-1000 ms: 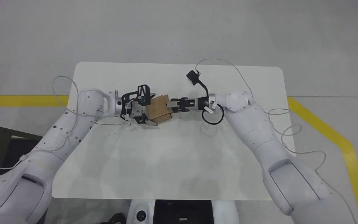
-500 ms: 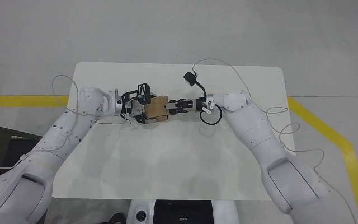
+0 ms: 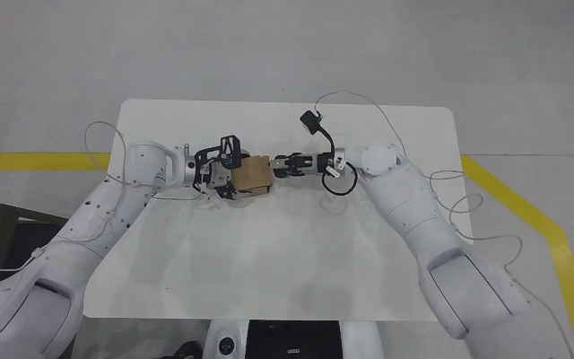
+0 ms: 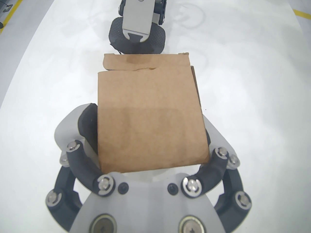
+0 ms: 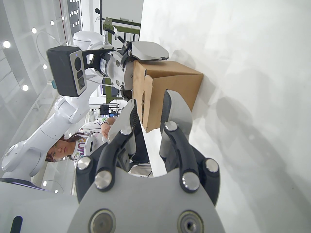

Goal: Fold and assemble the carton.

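A small brown carton [image 3: 255, 175] is held above the white table [image 3: 287, 260] at centre back, between both grippers. My left gripper [image 3: 226, 172] holds it from the left; in the left wrist view the carton [image 4: 150, 117] sits between that gripper's fingers [image 4: 87, 124]. The carton's far end flap [image 4: 145, 61] is folded down. My right gripper [image 3: 276, 168] meets the carton from the right, with its pad [image 4: 138, 37] touching that flap's edge. In the right wrist view my right gripper [image 5: 150, 110] is open, its fingers apart astride the carton's [image 5: 170, 83] near corner.
Thin cables [image 3: 359, 103] loop over the table's back right part, near the right arm. Table edges run close behind the grippers. The front half of the table is bare white surface.
The carton has squared up and sits closer against my left gripper. My right gripper has drawn back a little to the right.
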